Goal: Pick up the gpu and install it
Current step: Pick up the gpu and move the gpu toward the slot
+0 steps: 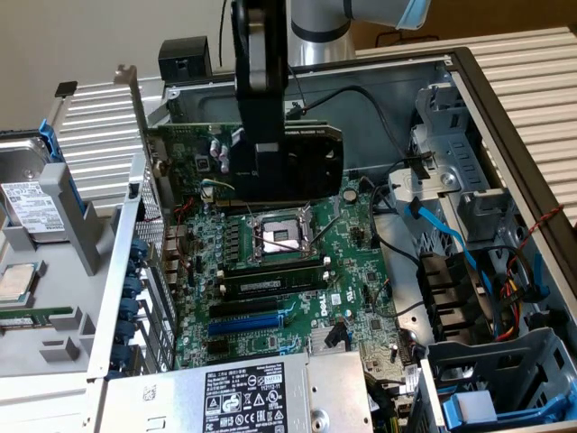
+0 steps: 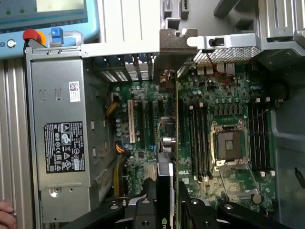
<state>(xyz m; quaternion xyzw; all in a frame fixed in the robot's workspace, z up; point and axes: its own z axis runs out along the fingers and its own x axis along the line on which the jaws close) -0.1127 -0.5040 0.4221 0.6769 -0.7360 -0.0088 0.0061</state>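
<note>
Item: gpu (image 1: 297, 158), held clear above the motherboard (image 1: 297, 271) inside the open case. We judge it light, stiff and fragile; best gripped on the cooler shroud's top edge. Our gripper (image 1: 269, 176) is clamped there, bracket (image 2: 177, 40) toward the case's slot wall.

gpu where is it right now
In the exterior view the gpu hangs in the hand, lifted above the motherboard, over the CPU socket.
</note>
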